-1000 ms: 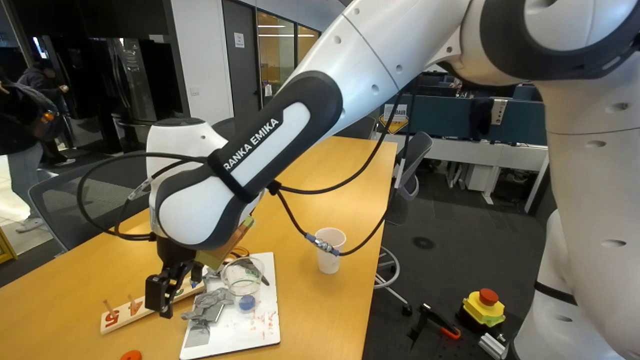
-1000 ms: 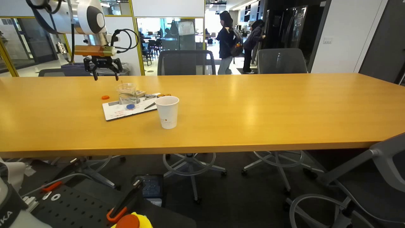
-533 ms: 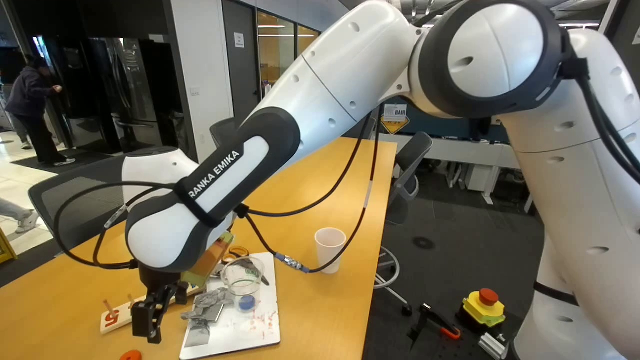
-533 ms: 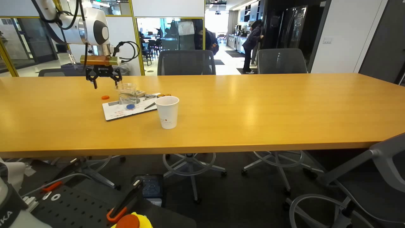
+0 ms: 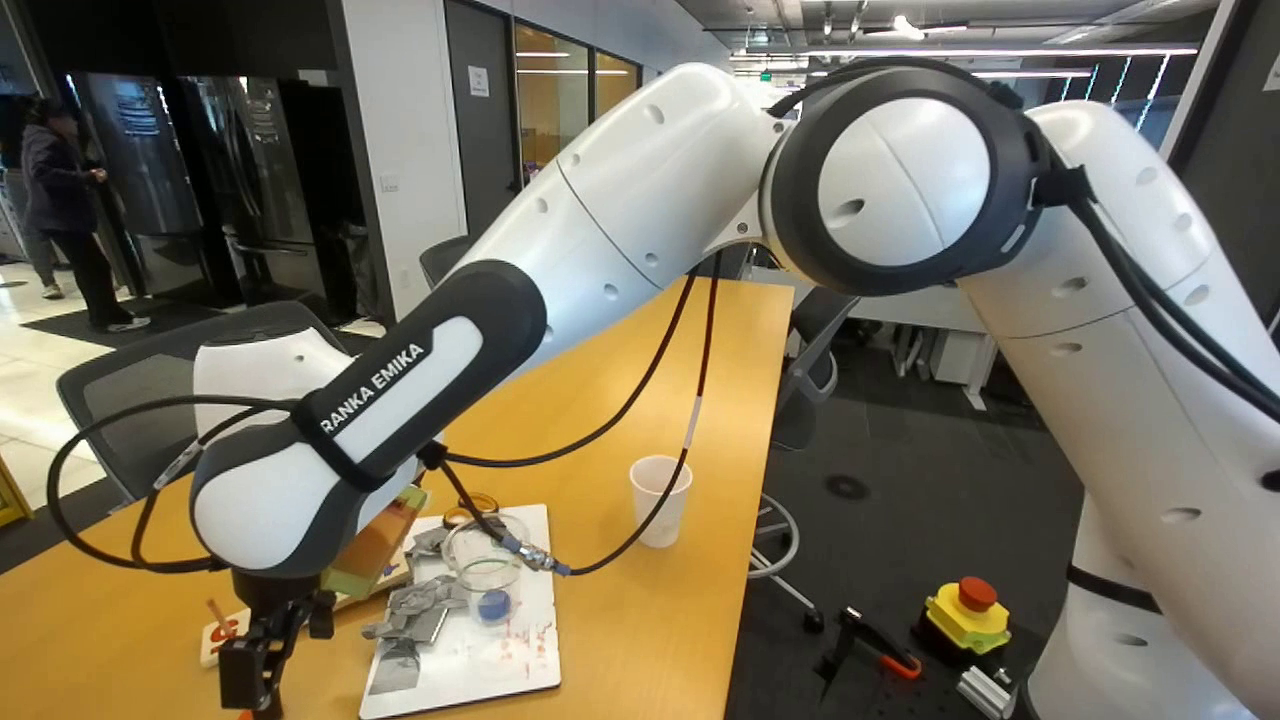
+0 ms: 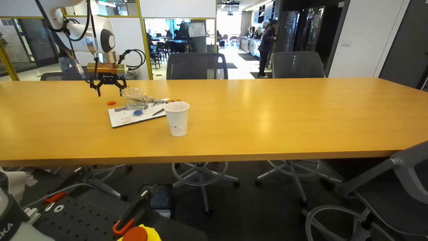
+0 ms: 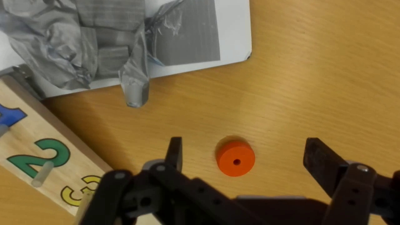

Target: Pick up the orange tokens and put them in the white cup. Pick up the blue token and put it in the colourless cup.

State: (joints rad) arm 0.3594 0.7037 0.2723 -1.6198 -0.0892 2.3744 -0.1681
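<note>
While the claw (image 7: 243, 152) has its jaws spread fully apart and holds nothing, the orange token (image 7: 236, 160) lies flat on the desk (image 6: 267, 117). From the wrist view, it appears between these jaws, with clear space at both sides. The white cup (image 6: 177, 120) stands upright on the desk, well apart from the token. The colourless cup (image 6: 133, 96) stands upright on a white board (image 5: 480, 670); the blue token (image 5: 493, 606) is at its base, inside or beside, I cannot tell.
</note>
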